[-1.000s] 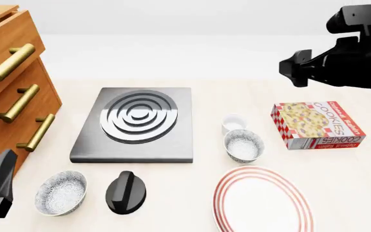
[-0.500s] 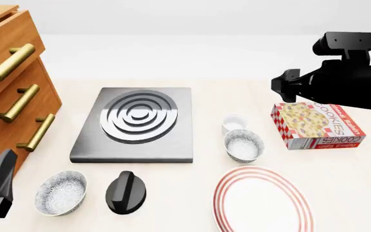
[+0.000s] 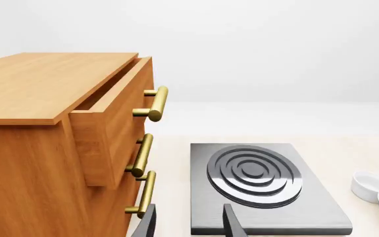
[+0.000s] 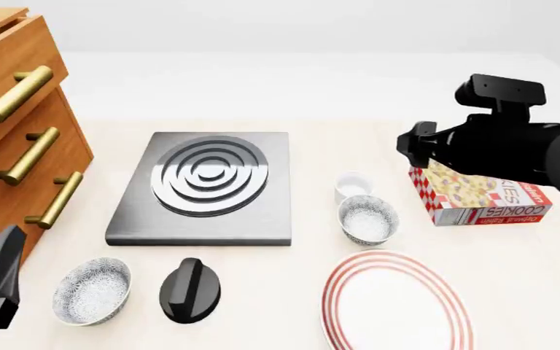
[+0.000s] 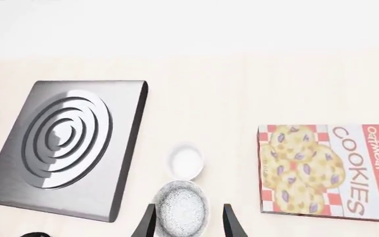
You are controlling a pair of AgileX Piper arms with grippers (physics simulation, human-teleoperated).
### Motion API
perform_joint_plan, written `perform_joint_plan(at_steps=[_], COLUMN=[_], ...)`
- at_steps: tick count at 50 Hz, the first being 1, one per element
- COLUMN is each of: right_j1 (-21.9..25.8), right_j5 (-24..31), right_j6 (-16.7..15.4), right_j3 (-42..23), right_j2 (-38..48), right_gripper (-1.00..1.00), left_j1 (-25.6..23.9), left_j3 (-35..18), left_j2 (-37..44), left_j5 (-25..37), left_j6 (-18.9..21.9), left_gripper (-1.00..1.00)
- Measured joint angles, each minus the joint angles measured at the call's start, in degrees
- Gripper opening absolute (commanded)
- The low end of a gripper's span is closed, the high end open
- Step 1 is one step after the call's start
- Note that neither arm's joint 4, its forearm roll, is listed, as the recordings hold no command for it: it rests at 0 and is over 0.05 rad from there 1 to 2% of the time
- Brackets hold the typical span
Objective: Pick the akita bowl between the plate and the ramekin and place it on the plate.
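The akita bowl (image 4: pixel 367 219), speckled, stands between the small white ramekin (image 4: pixel 353 186) behind it and the red-ringed plate (image 4: pixel 397 302) in front. In the right wrist view the akita bowl (image 5: pixel 183 207) lies between the spread fingers of my right gripper (image 5: pixel 188 224), which is open and well above it, with the ramekin (image 5: pixel 186 162) just beyond. In the front view the right gripper (image 4: pixel 418 146) hovers up and to the right of the bowls. My left gripper (image 3: pixel 189 224) is open and empty at the near left corner.
A second speckled bowl (image 4: pixel 92 290) and a black knob (image 4: pixel 190 289) lie at the front left. A grey burner slab (image 4: pixel 204 186) fills the middle. A cookie box (image 4: pixel 484 193) lies right of the bowls. A wooden drawer cabinet (image 4: pixel 17 124) stands at the left.
My right arm has come down and to the left, closer to the ramekin and the akita bowl. The left arm and all objects have stayed put.
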Motion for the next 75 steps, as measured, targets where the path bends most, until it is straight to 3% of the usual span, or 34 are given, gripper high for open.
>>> perform_joint_plan(at_steps=[30,75], right_j1=[-3.25,-1.88], right_j5=[-7.06,-14.73], right_j6=[-0.44,1.27], right_j3=[5.31,8.03], right_j2=[5.71,14.39], right_gripper=[1.00,1.00], left_j1=[0.00,0.00], left_j3=[0.00,0.00], left_j2=[0.00,0.00], left_j5=[0.00,0.00], left_j6=[0.00,0.00], left_gripper=[1.00,1.00])
